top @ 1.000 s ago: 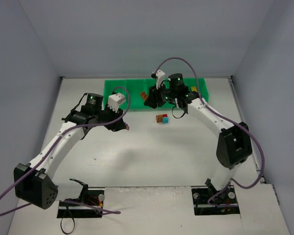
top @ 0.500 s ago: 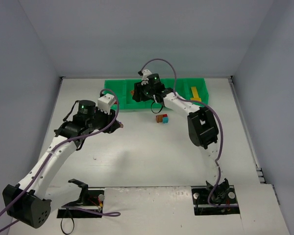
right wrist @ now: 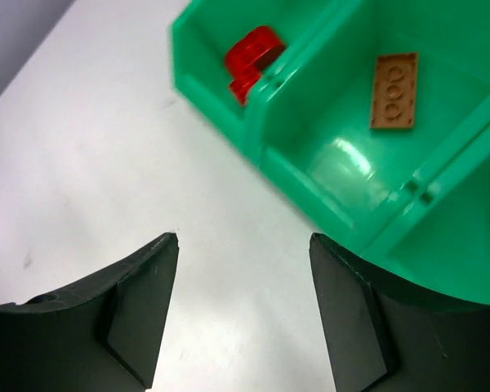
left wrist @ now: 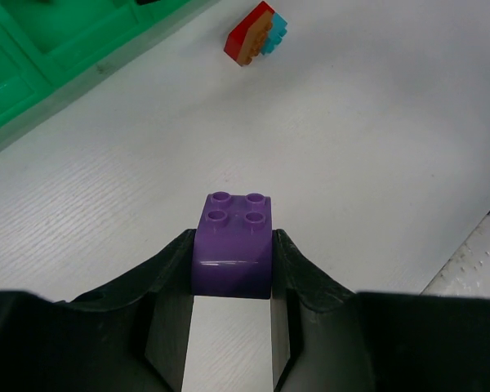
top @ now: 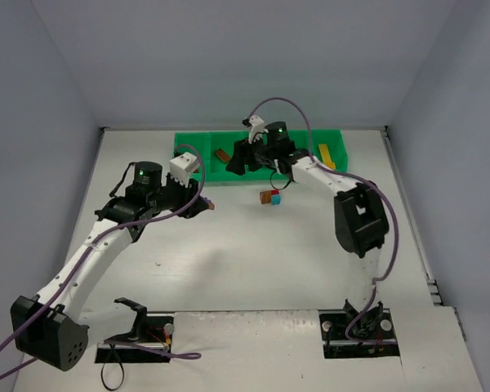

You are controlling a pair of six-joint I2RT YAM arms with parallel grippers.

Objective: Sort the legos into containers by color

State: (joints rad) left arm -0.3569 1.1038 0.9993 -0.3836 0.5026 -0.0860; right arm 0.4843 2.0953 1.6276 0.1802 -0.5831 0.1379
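The left wrist view shows left gripper (left wrist: 233,255) pinching purple brick (left wrist: 235,219) over table (left wrist: 367,122), right wrist view shows right gripper (right wrist: 243,269) wide, empty, green tray's (right wrist: 306,180) neighbouring compartments holding brown plate (right wrist: 394,90), red brick (right wrist: 251,53)

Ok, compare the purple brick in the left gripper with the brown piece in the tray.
The purple brick is a chunky square block; the brown piece is a thin oblong plate. The purple brick is clamped in the left gripper above the table; the brown piece lies loose in a green tray compartment. Both are small legos.
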